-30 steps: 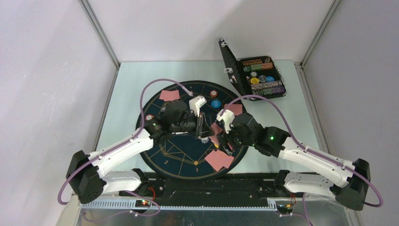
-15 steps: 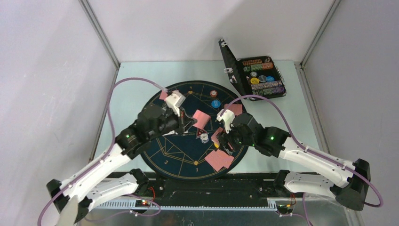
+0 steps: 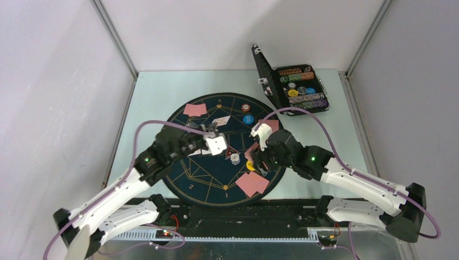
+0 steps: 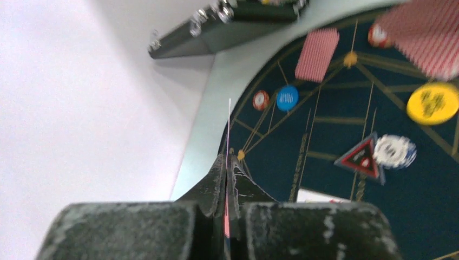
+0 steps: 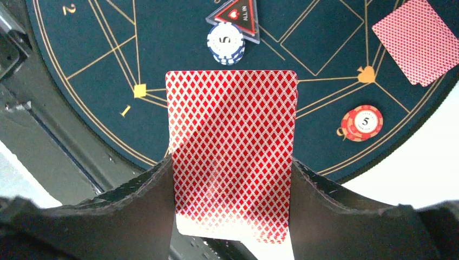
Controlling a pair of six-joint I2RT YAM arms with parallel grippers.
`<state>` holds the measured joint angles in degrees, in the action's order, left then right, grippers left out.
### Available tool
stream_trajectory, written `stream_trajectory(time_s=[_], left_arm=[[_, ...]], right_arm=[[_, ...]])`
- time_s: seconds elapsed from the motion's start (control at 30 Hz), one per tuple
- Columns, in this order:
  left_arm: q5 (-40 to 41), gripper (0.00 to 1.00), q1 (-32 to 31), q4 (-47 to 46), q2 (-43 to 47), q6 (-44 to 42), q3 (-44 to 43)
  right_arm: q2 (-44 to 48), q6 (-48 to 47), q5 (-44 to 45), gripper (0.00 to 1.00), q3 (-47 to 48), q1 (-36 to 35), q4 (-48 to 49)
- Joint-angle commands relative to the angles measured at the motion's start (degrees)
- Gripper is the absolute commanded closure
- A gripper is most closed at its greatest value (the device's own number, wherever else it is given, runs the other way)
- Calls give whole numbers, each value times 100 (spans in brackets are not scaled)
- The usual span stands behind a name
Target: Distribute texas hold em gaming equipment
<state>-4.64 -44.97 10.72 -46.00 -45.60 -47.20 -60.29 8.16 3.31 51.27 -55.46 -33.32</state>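
Observation:
My left gripper [image 3: 212,129] is shut on one playing card [image 3: 221,120], white face up, over the far middle of the mat. In the left wrist view the gripper [image 4: 228,160] holds this card [image 4: 228,124] edge-on. My right gripper [image 3: 253,158] is shut on red-backed cards [image 5: 231,157] above the mat's right part. Pink-backed cards lie at the far left [image 3: 195,109], the right [image 3: 269,125] and the near right [image 3: 251,184]. An orange-red disc [image 3: 246,108], a blue disc [image 3: 248,118], a white disc [image 3: 234,158], a yellow disc [image 4: 433,103] and a triangular marker [image 5: 236,15] lie on the mat.
The round dark-blue mat [image 3: 200,173] fills the table's middle. The black hinged case [image 3: 295,89] stands open at the back right with rows of discs inside. Another orange-red disc [image 5: 361,123] lies near the mat's edge. A white-faced card [image 3: 203,152] lies under my left wrist.
My left gripper drew away from the right gripper with a card, swung left, then turned its wrist so the card's white face shows. The right gripper has barely moved.

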Motion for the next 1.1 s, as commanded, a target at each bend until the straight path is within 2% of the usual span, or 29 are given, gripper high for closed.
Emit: stream_trajectory(time_s=[0.0, 0.07, 0.13, 0.33, 0.47, 0.8, 1.07], left_arm=[[388, 100, 55, 180, -691, -1846, 20], [593, 100, 119, -186, -952, -2144, 311], [597, 100, 228, -1162, -1160, -2371, 713], [142, 100, 419, -1909, -1882, -2672, 1291], [-22, 100, 472, -1993, -2407, -2642, 1297], [355, 100, 457, -2351, -3884, -2496, 1203], [220, 100, 452, -2301, -3944, -2282, 1331]], right_arm=[[-26, 338, 301, 100, 245, 321, 474], [-148, 411, 246, 100, 363, 524, 479], [-286, 402, 353, 100, 516, 624, 397], [-746, 437, 776, 100, 952, 911, -67], [-950, 510, 613, 100, 1071, 1141, -150], [-1480, 493, 513, 100, 1426, 1305, -313], [-1966, 362, 368, 100, 1770, 1382, -377]])
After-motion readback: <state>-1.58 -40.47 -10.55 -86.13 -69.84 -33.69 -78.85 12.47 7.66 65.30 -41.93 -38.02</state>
